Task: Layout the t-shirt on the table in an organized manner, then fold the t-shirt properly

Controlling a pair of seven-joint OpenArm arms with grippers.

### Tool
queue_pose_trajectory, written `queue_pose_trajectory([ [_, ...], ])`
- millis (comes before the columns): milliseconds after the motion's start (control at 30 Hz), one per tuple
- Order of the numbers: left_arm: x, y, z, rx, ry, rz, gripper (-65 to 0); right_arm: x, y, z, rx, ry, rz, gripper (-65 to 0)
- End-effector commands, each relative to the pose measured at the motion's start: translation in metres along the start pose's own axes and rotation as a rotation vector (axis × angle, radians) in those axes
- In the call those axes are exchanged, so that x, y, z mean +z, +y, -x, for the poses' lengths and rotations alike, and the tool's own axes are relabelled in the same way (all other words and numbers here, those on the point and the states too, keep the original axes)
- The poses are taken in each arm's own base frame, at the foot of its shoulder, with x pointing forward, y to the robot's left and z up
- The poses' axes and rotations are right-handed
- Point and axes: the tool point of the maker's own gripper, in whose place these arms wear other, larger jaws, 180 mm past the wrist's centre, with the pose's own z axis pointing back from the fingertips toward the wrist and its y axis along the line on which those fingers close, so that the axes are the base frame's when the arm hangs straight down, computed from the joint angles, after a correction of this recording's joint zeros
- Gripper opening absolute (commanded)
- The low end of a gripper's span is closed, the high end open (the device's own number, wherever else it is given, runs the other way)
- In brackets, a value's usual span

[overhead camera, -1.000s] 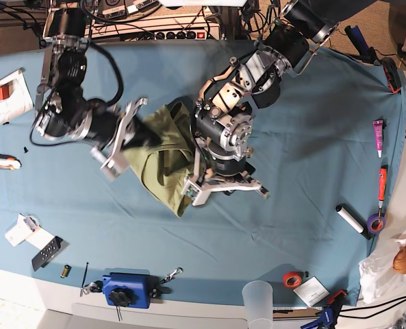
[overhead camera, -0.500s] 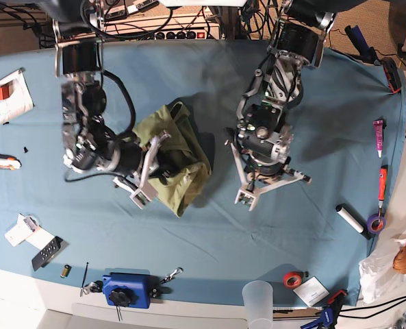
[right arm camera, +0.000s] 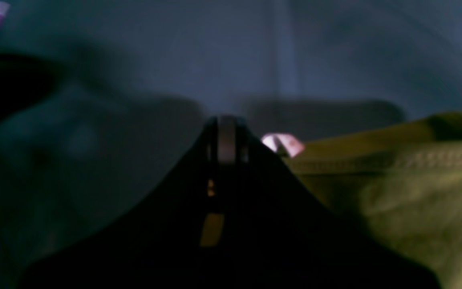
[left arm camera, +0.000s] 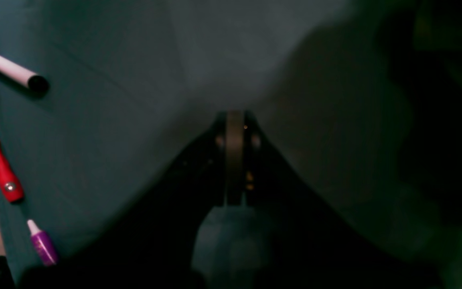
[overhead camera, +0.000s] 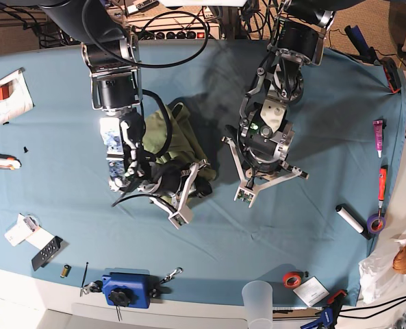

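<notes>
The t-shirt [overhead camera: 172, 140] is lying bunched, judged soft and limp, best taken at a hem; both grippers' fingers, left [overhead camera: 263, 184] and right [overhead camera: 185, 194], are being held closed, empty.

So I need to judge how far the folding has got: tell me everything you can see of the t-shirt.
The t-shirt is plain olive-green cotton, bunched in a crumpled heap near the middle of the table, not spread flat. A stitched hem and a small pale tag show. The right arm partly covers it; neither shut gripper visibly holds it.
</notes>
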Motion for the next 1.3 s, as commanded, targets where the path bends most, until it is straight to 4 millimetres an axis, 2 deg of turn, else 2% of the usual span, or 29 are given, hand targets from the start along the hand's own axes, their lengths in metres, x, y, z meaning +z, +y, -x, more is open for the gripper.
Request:
queue_pose_trajectory([
  [0, 0.005, 0.004, -0.014, 0.008, -0.042, -0.009, -65.0, 0.003, -0.002, -0.025, 0.02, -0.06, 0.005, -65.0],
  [100, 0.005, 0.004, -0.013, 0.008, -0.041, -0.009, -65.0, 0.005, 0.001, -0.029, 0.011, -0.072, -0.009, -65.0],
  [200, 0.006, 0.004, -0.014, 0.008, -0.045, -0.011, -65.0, 0.015, 0.004, -0.044, 0.023, -0.1, -0.015, -65.0],
  [367, 0.007, 0.003, -0.013, -0.014, -0.037, -0.002, -65.0, 0.06, 0.0, -0.081, 0.071, -0.166, 0.034, -65.0],
  [467, 0.007, 0.003, -0.011, -0.014, -0.03, -0.002, -65.0, 0.088, -0.003, -0.086, 0.049, -0.199, 0.053, -65.0],
  [533, 0.007, 0.003, -0.01, -0.014, -0.023, -0.003, -65.0, 0.094, -0.006, -0.071, -0.008, -0.202, 0.044, -65.0],
  [667, 0.007, 0.004, -0.008, -0.016, -0.015, -0.006, -65.0, 0.094, -0.012, -0.012, -0.093, -0.133, 0.063, -65.0],
  [833, 0.002, 0.027, 0.003, -0.035, 0.003, -0.052, -65.0, 0.098, -0.018, 0.053, -0.131, -0.048, 0.119, -65.0],
  [933, -0.001, 0.046, 0.01, 0.003, 0.018, -0.071, -65.0, 0.097, -0.015, 0.067, -0.142, -0.02, 0.123, -65.0],
  [1000, -0.001, 0.057, 0.015, 0.049, 0.027, -0.067, -65.0, 0.1, -0.014, 0.061, -0.139, -0.038, 0.12, -65.0],
  [1067, 0.0, 0.065, 0.017, 0.084, 0.03, -0.043, -65.0, 0.109, -0.013, 0.046, -0.126, -0.087, 0.122, -65.0],
  [1200, 0.004, 0.073, 0.017, 0.18, -0.001, 0.042, -65.0, 0.146, -0.015, 0.006, -0.047, -0.189, 0.202, -65.0],
  [1267, 0.008, 0.076, 0.018, 0.216, -0.02, 0.087, -65.0, 0.166, -0.016, -0.006, -0.015, -0.203, 0.261, -65.0],
])
